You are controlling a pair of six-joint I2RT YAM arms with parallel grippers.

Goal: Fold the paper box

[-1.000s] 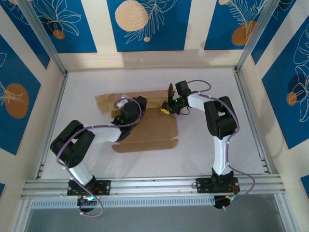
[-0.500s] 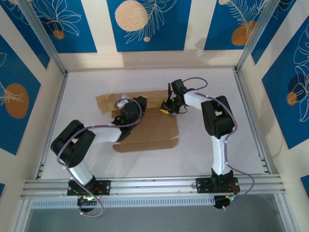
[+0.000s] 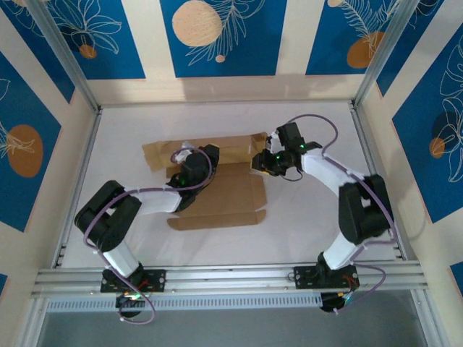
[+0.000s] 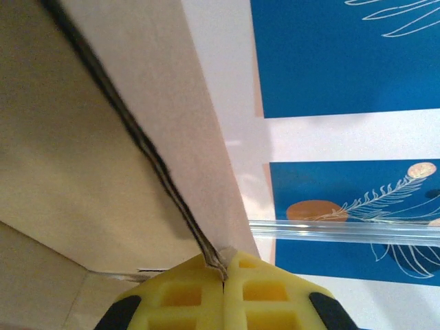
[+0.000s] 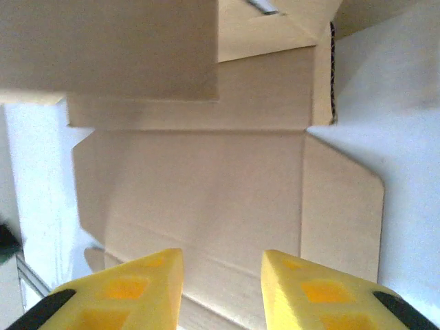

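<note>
At the paper box (image 3: 231, 191), left pincer (image 4: 223, 269) clamps; right pincer (image 5: 221, 258) gapes.

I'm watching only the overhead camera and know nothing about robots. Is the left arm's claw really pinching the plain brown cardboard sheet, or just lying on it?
Observer: Pinching, it seems. In the left wrist view, the left gripper has its yellow pads pressed together. A corrugated edge of the plain brown paper box runs straight into the seam between them.
Operator: And the right claw, has it got hold of anything?
Observer: No. In its own wrist view, the right gripper is open. Its yellow fingers stand apart with nothing between them, over a flat part of the cardboard.
</note>
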